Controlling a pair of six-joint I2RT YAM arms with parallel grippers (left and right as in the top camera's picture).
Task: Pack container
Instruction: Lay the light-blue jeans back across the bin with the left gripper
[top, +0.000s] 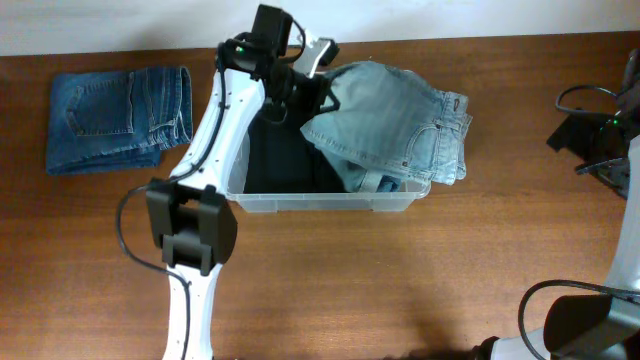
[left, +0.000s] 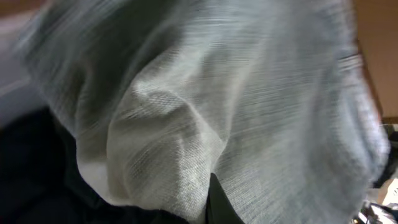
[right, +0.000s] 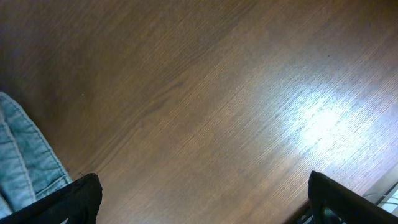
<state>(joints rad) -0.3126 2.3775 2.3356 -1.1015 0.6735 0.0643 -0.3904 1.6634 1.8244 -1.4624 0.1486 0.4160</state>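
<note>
1. Your left jaws are clamped on the pale jeans (top: 390, 120) at the far rim of the container (top: 320, 203). Your right jaws stand wide apart over bare desk (right: 217, 112), holding nothing.
2. The container sits mid-desk with a dark garment (top: 280, 150) inside and the pale jeans draped over its right rim.
3. There is one container and two pairs of jeans; the folded blue jeans (top: 120, 120) lie well to its left.

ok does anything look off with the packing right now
Yes. The light-wash jeans are not properly inside the container. They lie bunched on top of a dark garment and spill over the right rim toward the table. The left gripper appears to pinch their left edge.
</note>
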